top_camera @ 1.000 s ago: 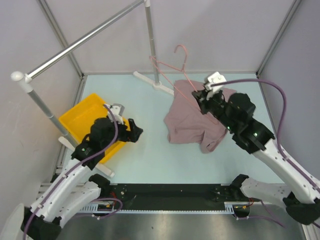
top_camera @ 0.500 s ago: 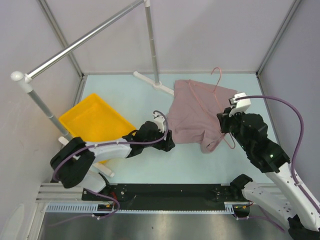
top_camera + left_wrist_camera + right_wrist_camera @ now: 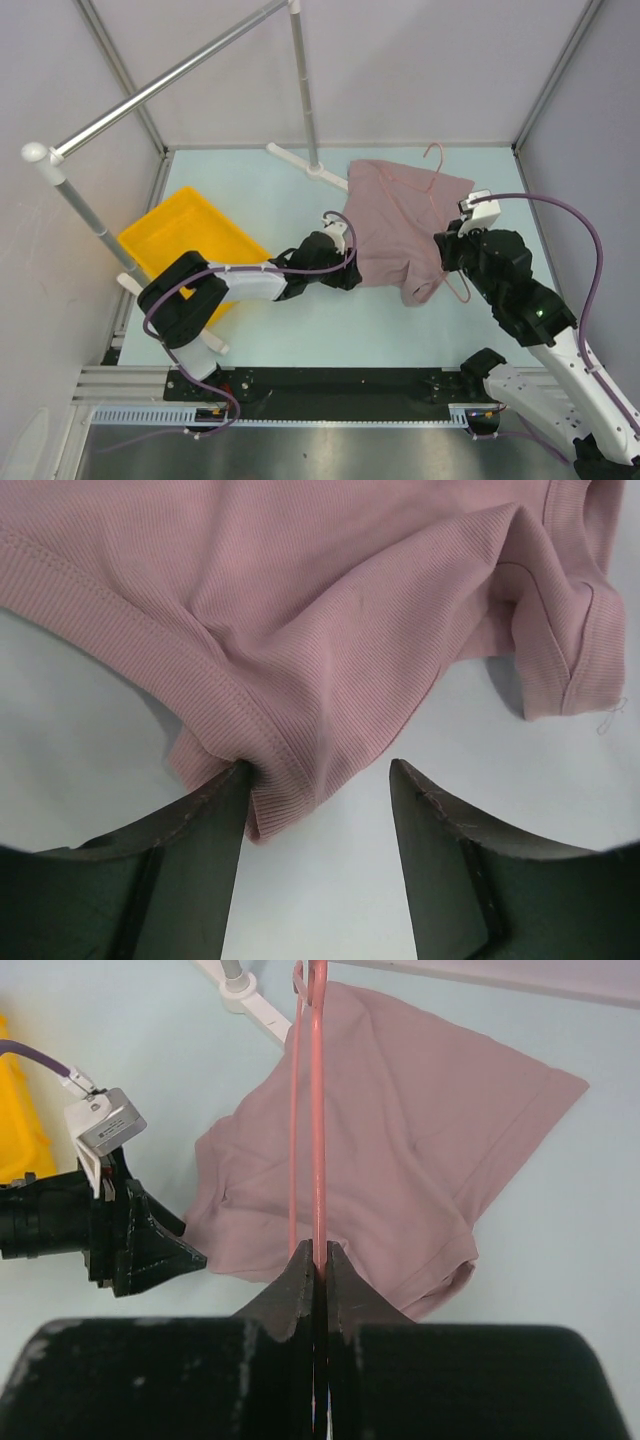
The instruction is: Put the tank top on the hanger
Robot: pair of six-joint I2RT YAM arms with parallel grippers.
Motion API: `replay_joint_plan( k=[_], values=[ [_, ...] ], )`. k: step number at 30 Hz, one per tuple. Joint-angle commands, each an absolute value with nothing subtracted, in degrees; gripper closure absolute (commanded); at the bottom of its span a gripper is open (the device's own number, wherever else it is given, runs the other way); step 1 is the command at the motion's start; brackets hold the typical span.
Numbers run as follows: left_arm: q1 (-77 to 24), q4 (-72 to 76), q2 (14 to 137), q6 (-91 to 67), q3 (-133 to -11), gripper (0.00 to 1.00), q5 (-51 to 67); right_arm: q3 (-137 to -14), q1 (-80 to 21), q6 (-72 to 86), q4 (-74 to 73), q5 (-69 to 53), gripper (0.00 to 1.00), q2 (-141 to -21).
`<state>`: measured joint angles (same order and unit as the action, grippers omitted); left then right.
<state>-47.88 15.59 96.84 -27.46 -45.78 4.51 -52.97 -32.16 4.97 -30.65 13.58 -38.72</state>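
Grasp step. My left gripper (image 3: 318, 772) is closing astride the near-left hem of the tank top (image 3: 380, 240), lying right of centre. Right gripper (image 3: 318, 1252) pinches the hanger (image 3: 319, 1140), held over the fabric. Next, I judge: clamp hem, lift, feed wire inside

The left arm (image 3: 250, 285) is being held stretched low to the right, the left gripper (image 3: 318, 780) closing its jaws. The right gripper (image 3: 320, 1260) is being held with jaws pressed together.
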Motion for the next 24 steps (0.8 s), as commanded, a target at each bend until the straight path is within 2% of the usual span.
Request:
replay_joint_plan(
  k=[1, 6, 9, 10, 12, 17, 20, 22, 24],
  values=[
    [-48.3, 13.7, 96.8, -27.8, -48.9, 0.38, 1.1, -53.0, -31.2, 5.5, -29.6, 13.3, 1.00, -36.8],
    [-48.3, 12.2, 99.3, -27.9, -50.0, 0.48, 0.5, -53.1, -30.1, 5.1, -29.9, 12.1, 1.00, -36.5],
    [-48.3, 12.7, 101.2, -28.1, -50.0, 0.73, 0.4, -53.1, -29.8, 5.2, -29.8, 11.4, 1.00, -36.4],
    [-48.5, 14.5, 100.0, -28.4, -49.5, 0.90, 0.2, -53.1, -29.7, 5.1, -29.9, 11.3, 1.00, -36.3],
    [-48.8, 16.0, 98.0, -28.8, -48.7, 1.00, 0.1, -53.1, -29.6, 5.0, -30.1, 11.5, 1.00, -36.0],
    [-48.5, 11.9, 92.7, -27.3, -57.3, 1.00, 0.3, -53.9, -29.0, 4.7, -30.9, 12.2, 1.00, -35.6],
    [-45.7, 7.6, 97.2, -25.6, -68.3, 0.98, 6.9, -54.0, -28.7, 4.8, -31.2, 12.7, 1.00, -35.9],
    [-42.5, 4.8, 104.6, -25.4, -73.6, 0.97, 9.4, -53.9, -28.5, 5.2, -31.5, 12.6, 1.00, -36.2],
    [-39.6, 2.3, 112.5, -24.9, -81.0, 0.65, 14.7, -53.8, -28.4, 5.4, -31.8, 12.7, 1.00, -36.3]
  ],
)
